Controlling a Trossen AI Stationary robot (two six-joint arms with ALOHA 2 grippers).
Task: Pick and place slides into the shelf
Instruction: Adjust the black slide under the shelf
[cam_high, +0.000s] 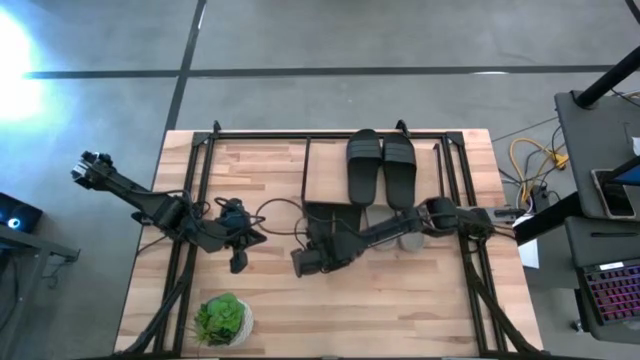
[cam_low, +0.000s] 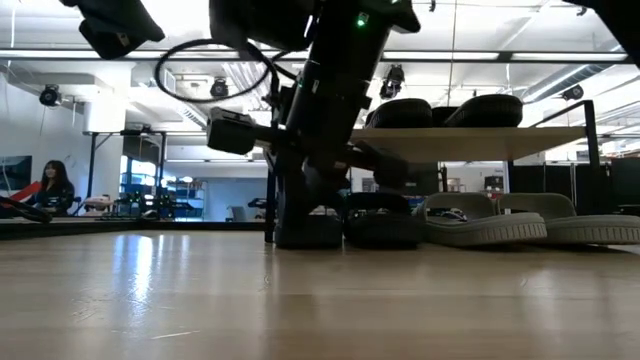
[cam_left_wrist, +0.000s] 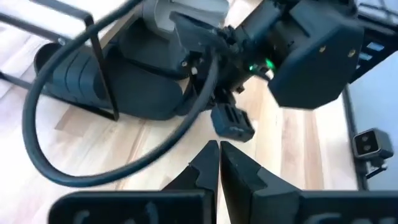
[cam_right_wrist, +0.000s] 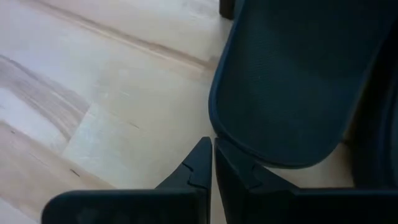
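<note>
The low shelf (cam_low: 470, 142), a thin black metal frame under a light wooden top board, stands at the far middle of the pale, streaked-grain wooden counter (cam_high: 420, 310). On its top board lies one pair of black rubber slide sandals (cam_high: 381, 165) with wide ribbed straps, side by side and touching. In the low view their rounded dark straps rise above the board. Below the board, on the counter itself, a pair of light grey slides (cam_low: 520, 222) sits side by side under the shelf's right part, flat soles down, with wide smooth straps. To their left, a third dark pair (cam_low: 350, 222) rests on the counter beneath the shelf, partly hidden by the right arm in the low view.

The right tool (cam_right_wrist: 213, 163) hangs low over the counter just in front of the shelf, its two dark fingers clenched together with nothing between them. Its wrist view shows the rounded end of a dark slide with a finely dotted matte sole surface just beyond the fingertips; whether they touch it cannot be told.

The left tool (cam_left_wrist: 219, 163) is also clenched and empty, over bare counter left of the shelf's middle, pointing toward the right arm and the dark slides.

A small green potted plant (cam_high: 222, 318) in a pale pot stands near the counter's front left edge, well apart from the shelf.
</note>
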